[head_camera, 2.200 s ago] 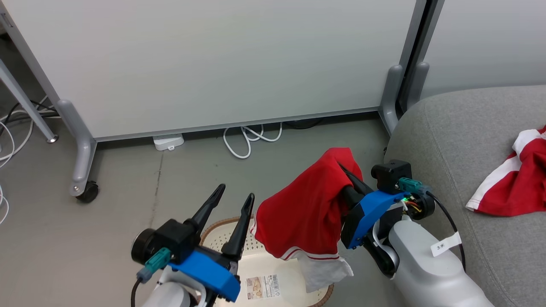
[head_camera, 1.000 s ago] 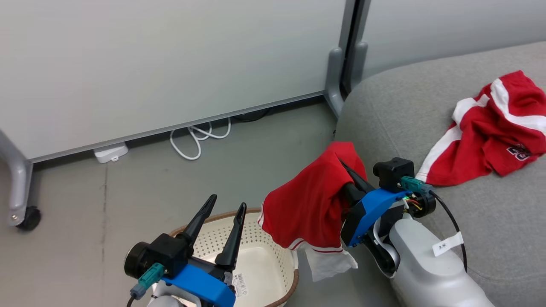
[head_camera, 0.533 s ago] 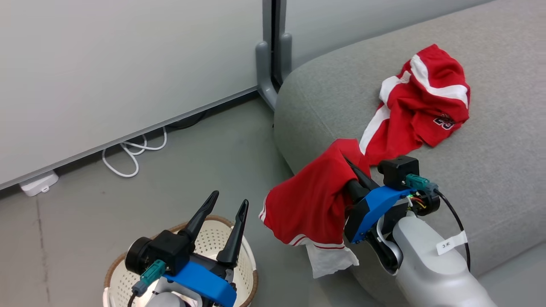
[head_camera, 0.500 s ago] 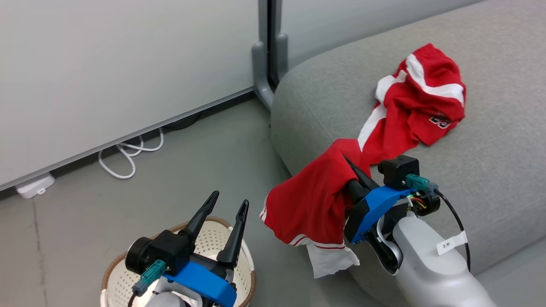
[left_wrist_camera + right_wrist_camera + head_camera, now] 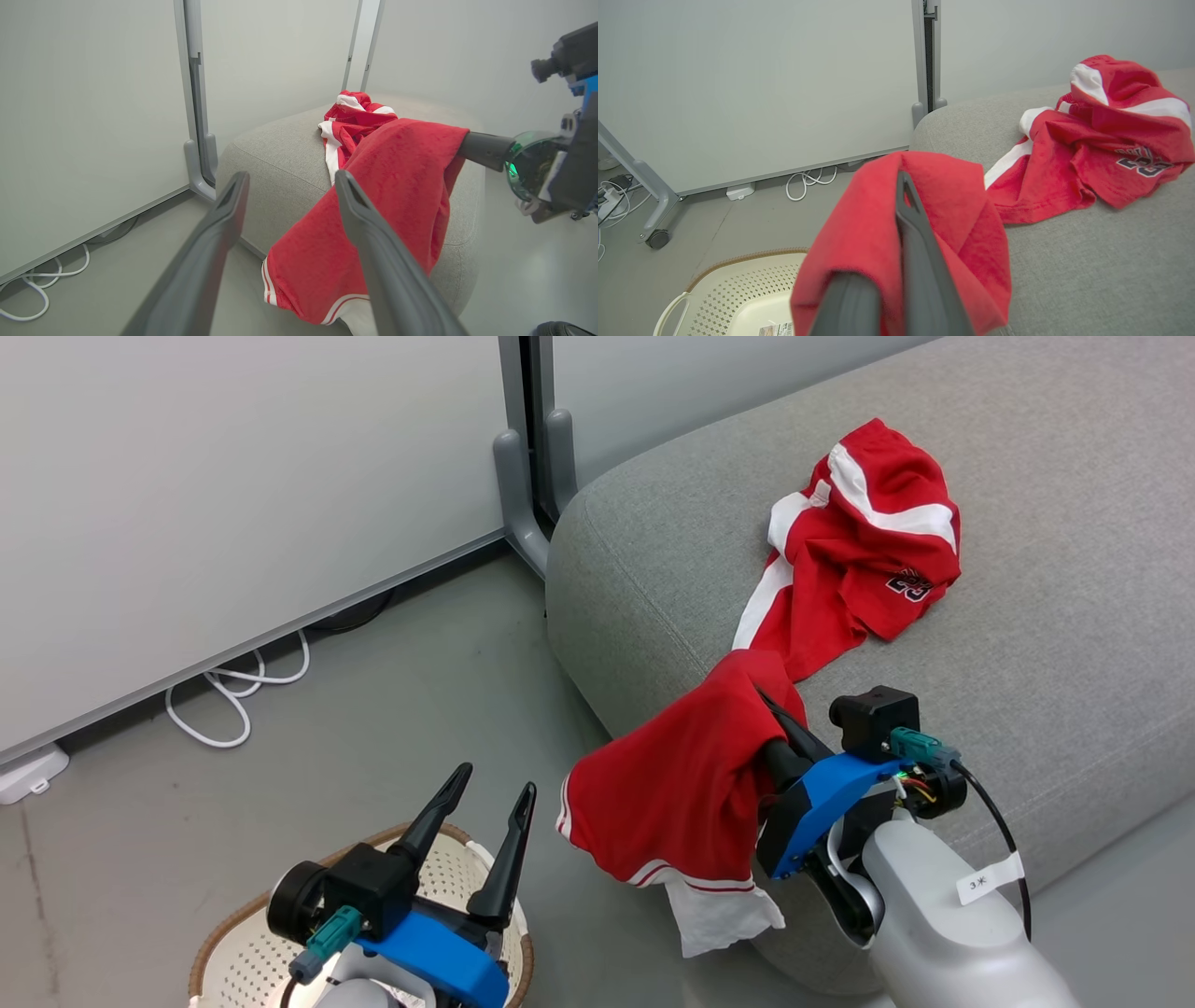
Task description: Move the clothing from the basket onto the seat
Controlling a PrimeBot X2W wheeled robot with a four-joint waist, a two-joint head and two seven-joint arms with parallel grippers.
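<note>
A red garment with white trim (image 5: pixel 681 784) hangs from my right gripper (image 5: pixel 760 691), which is shut on it, just off the near left corner of the light grey seat (image 5: pixel 1027 616). The fabric drapes over one finger (image 5: pixel 906 219) and hides its tip. A second red piece of clothing with white stripes (image 5: pixel 859 560) lies crumpled on the seat, beyond the held one. The cream basket (image 5: pixel 233 961) stands on the floor at lower left, and its bottom sticker (image 5: pixel 777 329) shows. My left gripper (image 5: pixel 497 777) is open above the basket with nothing between its fingers (image 5: pixel 219 219).
White partition panels on grey feet (image 5: pixel 523 485) stand behind the seat's left end. A white cable (image 5: pixel 233 691) and a power strip (image 5: pixel 23 775) lie along the panel's base. A caster wheel (image 5: pixel 657 239) stands at the far left on the grey floor.
The head view has swung right, so the seat and the lying garment sit more central and the basket lower left. Both grippers keep their state; the right still holds the garment.
</note>
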